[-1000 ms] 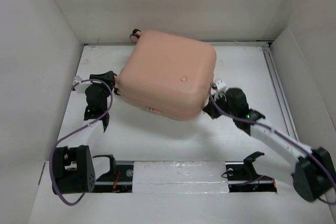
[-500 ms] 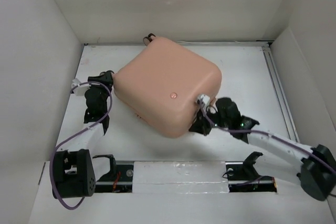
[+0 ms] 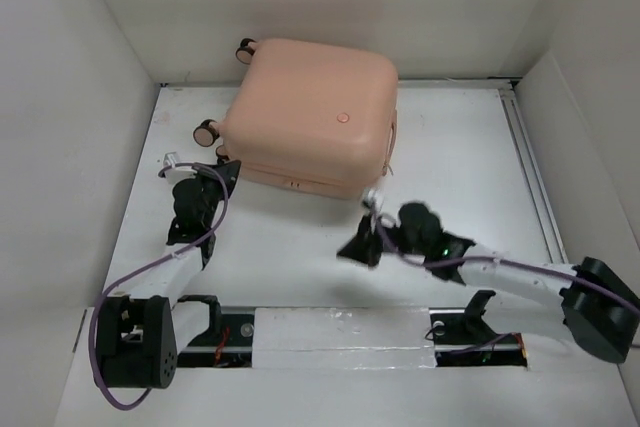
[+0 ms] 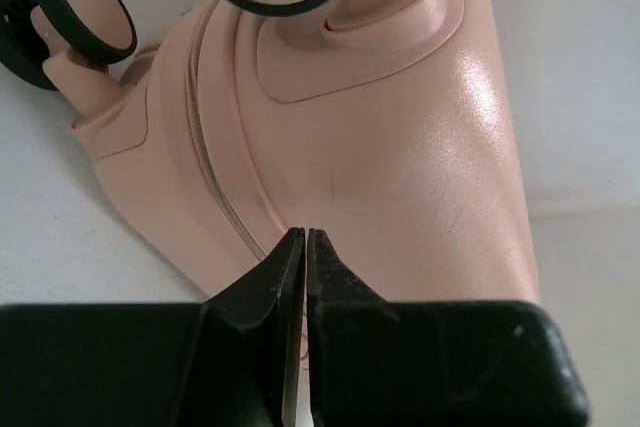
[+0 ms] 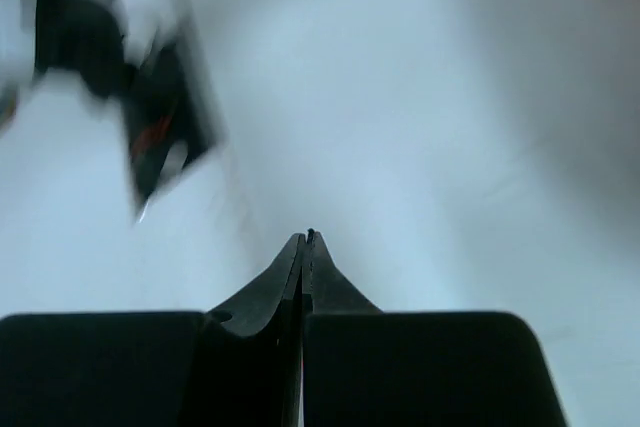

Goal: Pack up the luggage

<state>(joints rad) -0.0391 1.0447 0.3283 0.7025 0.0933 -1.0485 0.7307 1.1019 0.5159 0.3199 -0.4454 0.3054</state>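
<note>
1. The luggage [image 3: 315,132] lies flat and closed at the far side of the desk [image 3: 460,147]. Its caster wheels [image 3: 207,131] point left, and its far edge sits up against the back wall [image 3: 300,7].
2. The left fingers [image 4: 272,282] are pressed fully together and hold nothing. Their tips sit at the luggage's near-left side, just beside the zipper seam [image 4: 215,162]; whether they touch the shell cannot be told.
3. The right fingers [image 5: 285,277] are also shut and empty, over bare desk in front of the luggage's near-right corner and apart from it.
4. Judging by this, the step is handling the closed case from its side, probably nudging it or working at the seam. The next move calls for careful contact along that seam, steadied from the other side.
5. Room is tight behind and left of the luggage. The desk in front of it and to its right is open.
</note>
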